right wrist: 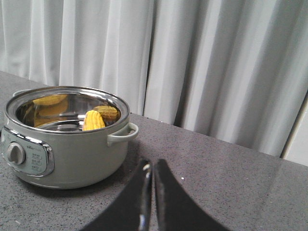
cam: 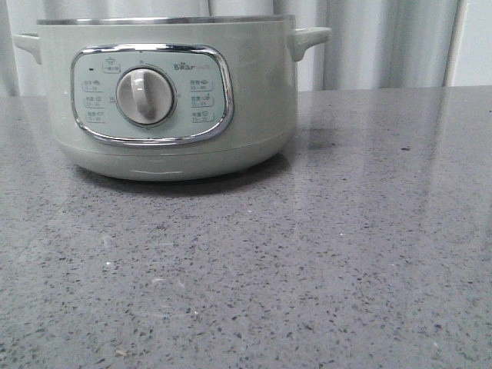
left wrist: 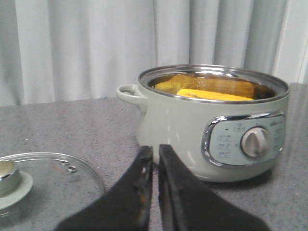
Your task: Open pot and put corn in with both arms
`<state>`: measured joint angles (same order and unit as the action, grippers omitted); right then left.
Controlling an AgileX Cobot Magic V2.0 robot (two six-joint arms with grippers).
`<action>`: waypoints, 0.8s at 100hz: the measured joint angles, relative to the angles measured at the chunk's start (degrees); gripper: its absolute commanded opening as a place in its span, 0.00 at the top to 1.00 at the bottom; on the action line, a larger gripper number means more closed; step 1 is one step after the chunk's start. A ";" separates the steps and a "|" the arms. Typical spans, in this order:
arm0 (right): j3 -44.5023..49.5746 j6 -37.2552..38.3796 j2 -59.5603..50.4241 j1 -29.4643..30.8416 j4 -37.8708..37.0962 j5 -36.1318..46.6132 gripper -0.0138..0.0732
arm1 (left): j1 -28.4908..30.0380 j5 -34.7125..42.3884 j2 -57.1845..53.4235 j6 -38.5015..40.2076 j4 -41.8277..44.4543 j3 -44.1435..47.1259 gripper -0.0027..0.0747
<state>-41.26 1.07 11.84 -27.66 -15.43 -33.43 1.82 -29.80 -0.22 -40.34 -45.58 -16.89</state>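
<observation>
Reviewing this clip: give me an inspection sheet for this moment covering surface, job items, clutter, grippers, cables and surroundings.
Surface: grey speckled countertop, glossy, with faint reflections.
Pot: pale-green pot stands open, its steel rim bare, dial facing the front camera.
Corn: yellow corn lies inside the pot, mirrored in the steel wall.
Lid: glass lid lies flat on the countertop beside the pot, knob up.
Clutter: nothing seen.
Grippers: left gripper and right gripper both shut and empty, clear of the pot; neither shows in the front view.
Cables: nothing seen.
Surroundings: pale pleated curtain behind the countertop.
</observation>
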 measured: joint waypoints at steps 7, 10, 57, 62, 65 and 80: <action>0.00 0.00 0.00 0.00 -0.10 0.00 0.89 | 0.00 2.53 0.00 -1.88 2.42 1.26 0.99; 0.00 0.00 -0.10 0.00 -0.10 0.00 0.89 | 0.00 4.00 0.00 -2.28 3.96 1.95 0.99; 0.00 0.00 -0.12 0.13 -0.10 0.10 0.89 | 0.00 14.30 0.00 26.04 39.09 16.97 0.99; 0.00 0.00 -0.12 0.17 -0.10 0.10 0.89 | 0.00 12.85 0.00 27.25 39.62 16.97 0.99; 0.00 0.00 -0.12 0.17 -0.10 0.10 0.89 | 0.00 12.08 0.00 27.85 39.86 16.97 0.99; 0.00 0.00 -0.21 0.17 -0.10 0.10 0.89 | -0.36 11.04 0.00 28.91 40.39 16.97 0.99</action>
<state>-41.26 1.07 11.62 -27.49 -15.53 -33.32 1.46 -18.76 -0.22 -11.43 -5.19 0.08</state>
